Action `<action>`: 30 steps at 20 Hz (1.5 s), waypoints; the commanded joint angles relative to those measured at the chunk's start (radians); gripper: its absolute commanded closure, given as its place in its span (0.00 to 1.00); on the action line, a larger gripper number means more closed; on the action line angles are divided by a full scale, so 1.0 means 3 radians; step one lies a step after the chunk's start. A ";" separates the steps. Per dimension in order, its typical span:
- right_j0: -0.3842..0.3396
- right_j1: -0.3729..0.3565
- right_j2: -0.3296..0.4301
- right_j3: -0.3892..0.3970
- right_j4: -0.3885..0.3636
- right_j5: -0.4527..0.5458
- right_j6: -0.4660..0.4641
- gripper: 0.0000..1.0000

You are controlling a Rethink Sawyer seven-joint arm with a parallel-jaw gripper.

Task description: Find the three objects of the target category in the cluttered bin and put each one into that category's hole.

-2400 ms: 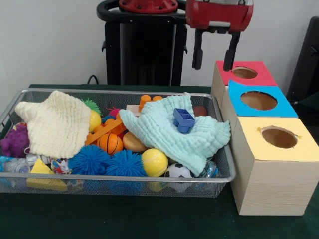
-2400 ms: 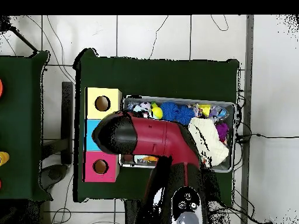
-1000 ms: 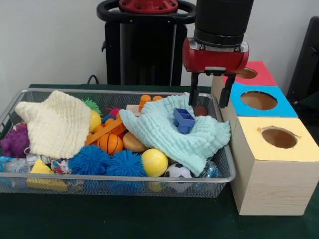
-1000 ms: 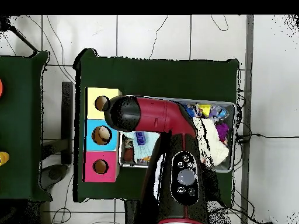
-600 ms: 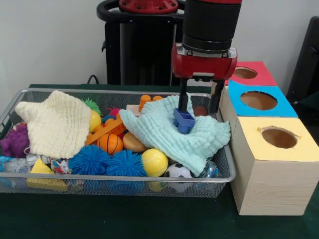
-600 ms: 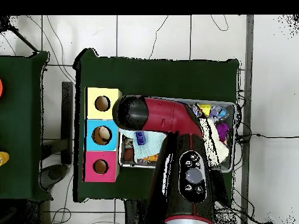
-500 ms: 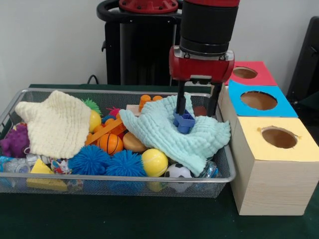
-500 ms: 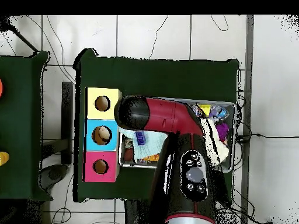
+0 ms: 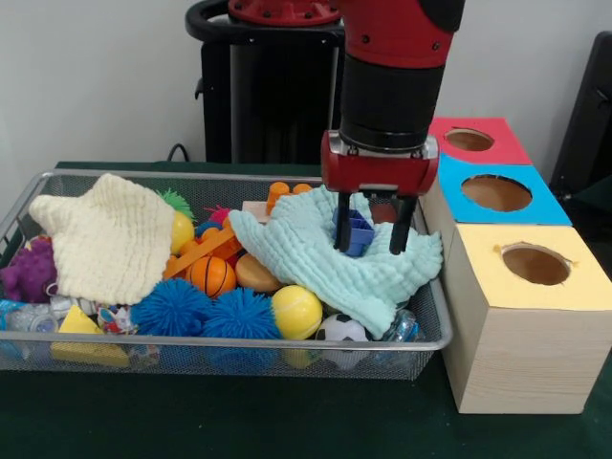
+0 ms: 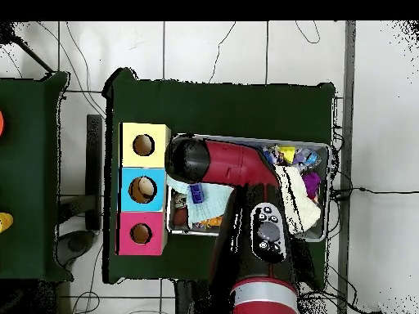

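The wire mesh basket [image 9: 239,341] is full of toys and two cloths. My gripper [image 9: 369,239] is open and low over the mint green cloth [image 9: 316,251] at the basket's right end. Its two fingers stand in front of a small blue square block [image 9: 358,232] that lies on that cloth. A clear plastic bottle [image 9: 23,318] with a pale blue band lies at the front left corner. Another clear bottle [image 9: 403,327] peeks out from under the mint cloth at the front right. In the overhead view the arm [image 10: 221,163] covers the gripper and much of the basket [image 10: 326,192].
Three wooden boxes with round holes stand right of the basket: yellow [image 9: 535,311] nearest, blue [image 9: 497,196], red [image 9: 475,142]. A cream cloth [image 9: 105,239] covers the left end. Blue spiky balls [image 9: 206,314], a basketball [image 9: 211,275] and a yellow ball [image 9: 296,311] lie in front.
The gripper has moved from above the basket's right edge by the boxes leftward and down. It is now in front of the blue block on the mint cloth. It stayed open.
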 commanded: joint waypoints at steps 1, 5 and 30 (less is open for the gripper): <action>-0.0006 0.0314 0.0278 0.0030 0.0098 -0.0277 0.0583 0.00; 0.0033 0.0432 0.0284 0.0009 0.0126 -0.0462 0.0665 0.00; 0.0168 0.0529 0.0151 0.0010 0.0174 -0.0768 0.0709 1.00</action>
